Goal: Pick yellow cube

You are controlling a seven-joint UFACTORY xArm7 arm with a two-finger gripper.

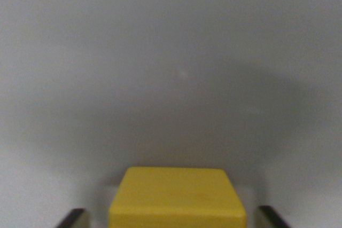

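While you are viewing through the wrist camera, note that the yellow cube [177, 197] is sitting at the near edge of the picture, centred between the two dark fingertips [71, 218] of the claw [172, 218]. The fingertips are standing apart, one on each side, with a visible strip of grey table [171, 68] showing between each tip and the cube. Nothing is being clamped yet.

Risks to watch:
- If the claw is closing while it is off-centre, one finger is likely to meet the cube first and push it sideways or rotate it.
- If the claw is closing too high, the tips may be catching only the upper edges, and the cube may slip out on lifting.
- If the arm is descending further than needed, the tips may be striking the table.

The arm appears to be pointing the claw downward over the cube, low above the table, judging by the broad shadow on the far surface.
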